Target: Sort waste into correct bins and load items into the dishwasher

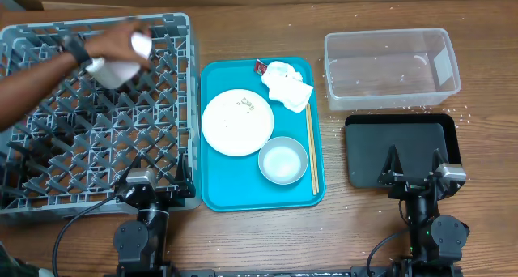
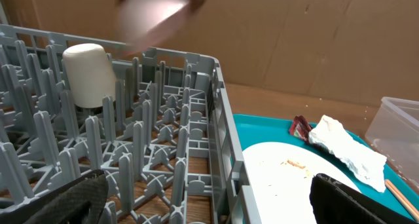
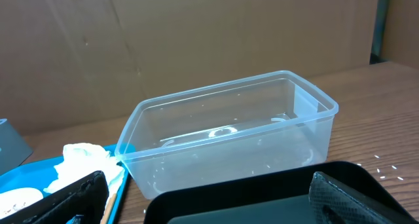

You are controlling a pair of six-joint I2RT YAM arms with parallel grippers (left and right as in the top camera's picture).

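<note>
A person's hand holds a white dish over the grey dish rack; a white cup also shows in the left wrist view. The teal tray holds a white plate with a few food grains, a small pale bowl, a crumpled napkin and a red wrapper. The clear tub and black tray sit at the right. My left gripper is open at the rack's front right corner. My right gripper is open over the black tray's front edge.
Wooden chopsticks lie along the teal tray's right side. Loose pale grains are scattered on the wooden table around the tub. The person's arm reaches in from the left over the rack. A cardboard wall stands behind the table.
</note>
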